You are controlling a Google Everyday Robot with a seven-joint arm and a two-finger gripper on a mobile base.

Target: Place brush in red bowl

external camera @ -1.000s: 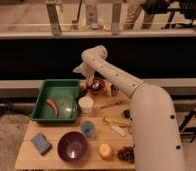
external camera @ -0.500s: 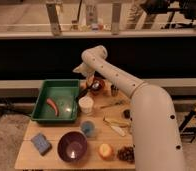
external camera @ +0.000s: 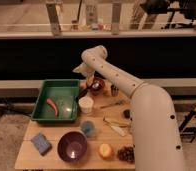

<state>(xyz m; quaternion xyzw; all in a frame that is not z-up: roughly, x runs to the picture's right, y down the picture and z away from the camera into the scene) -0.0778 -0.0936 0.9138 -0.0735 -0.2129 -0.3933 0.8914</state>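
The small reddish-brown bowl (external camera: 97, 86) with a dark inside stands at the back of the wooden table (external camera: 56, 131), just right of the green tray. My gripper (external camera: 87, 80) hangs from the white arm (external camera: 116, 75) at the bowl's back left rim, close above it. A thin dark stick-like thing that may be the brush (external camera: 112, 104) lies on the table right of the white cup, apart from the gripper. I cannot tell if the gripper holds anything.
A green tray (external camera: 66, 111) with a red-orange item (external camera: 52, 105) is at left. White cup (external camera: 86, 105), small blue cup (external camera: 88, 128), large purple bowl (external camera: 72, 145), blue sponge (external camera: 41, 142), orange (external camera: 106, 151), pinecone (external camera: 126, 153) and a pale long item (external camera: 115, 126) crowd the table.
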